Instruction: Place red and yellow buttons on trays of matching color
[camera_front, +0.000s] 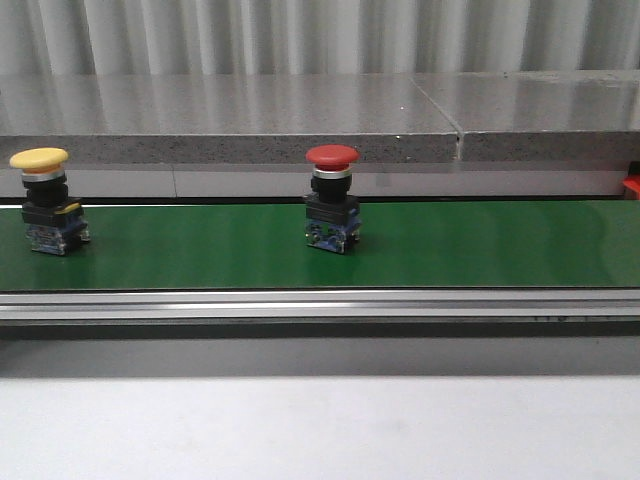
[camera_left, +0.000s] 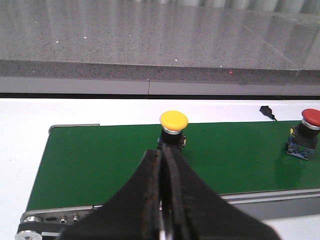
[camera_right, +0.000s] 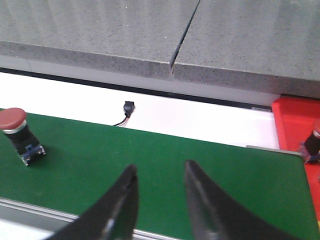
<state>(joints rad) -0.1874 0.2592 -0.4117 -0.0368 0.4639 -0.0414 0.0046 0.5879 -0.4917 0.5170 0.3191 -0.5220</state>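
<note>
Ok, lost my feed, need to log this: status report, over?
Left gripper shut, empty. Right gripper open, empty. Yellow button and red button upright on green belt, untouched. Nothing blocking.

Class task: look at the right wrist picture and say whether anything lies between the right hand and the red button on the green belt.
Nothing visible does. Only bare green belt separates the open right hand from the red button.

Two push buttons stand upright on a conveyor belt (camera_front: 450, 255). One button (camera_front: 45, 200) sits at the belt's far left; the other button (camera_front: 331, 197) stands near the middle, well apart. A stone ledge (camera_front: 250, 125) runs behind the belt.
</note>
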